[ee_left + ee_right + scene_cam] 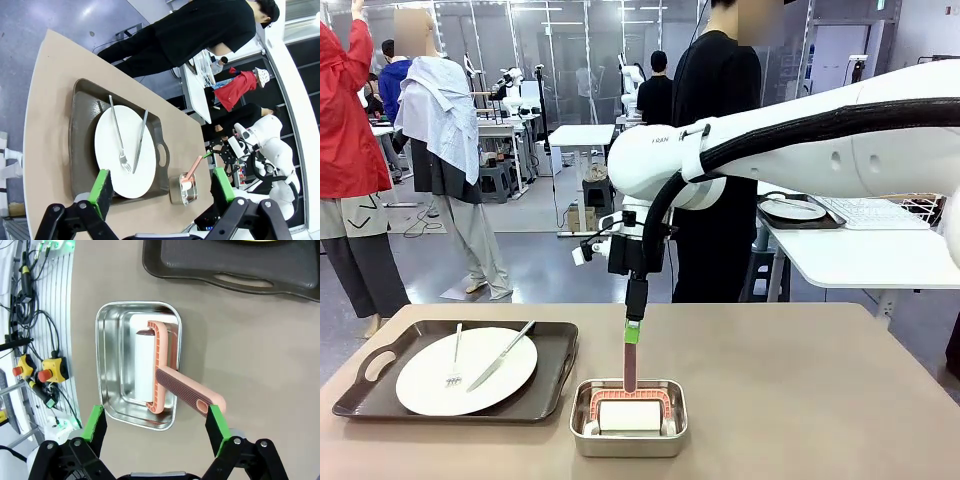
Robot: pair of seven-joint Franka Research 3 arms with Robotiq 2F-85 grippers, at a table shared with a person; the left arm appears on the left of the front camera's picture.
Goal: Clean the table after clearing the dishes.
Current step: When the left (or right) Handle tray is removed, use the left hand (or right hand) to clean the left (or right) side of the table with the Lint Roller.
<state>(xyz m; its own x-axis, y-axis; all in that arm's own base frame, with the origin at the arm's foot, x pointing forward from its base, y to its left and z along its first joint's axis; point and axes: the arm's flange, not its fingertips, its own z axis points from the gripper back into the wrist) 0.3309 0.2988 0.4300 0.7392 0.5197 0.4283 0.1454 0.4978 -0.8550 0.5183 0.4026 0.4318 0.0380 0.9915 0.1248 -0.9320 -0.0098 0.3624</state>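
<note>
On the left of the tan table (800, 400) lies a dark tray (552, 378) holding a white plate (425, 385), a fork (456, 360) and a knife (505, 352). A second tray with a plate (794, 210) rests on the white side table. My right gripper (633, 338) hangs point-down over a small steel pan (582, 425). In the right wrist view that gripper (155, 425) is open, and the pink handle of a lint roller (182, 390) ends between its fingers, close to one green pad (216, 424). My left gripper (161, 186) is open, off to the side of the table, pointing nearly sideways toward the plate (107, 150).
A person in black (715, 150) stands at the far side of the table, behind my right arm (800, 140). The white side table (860, 255) at the back right also carries a wire rack (925, 205). Bare tabletop stretches right of the pan.
</note>
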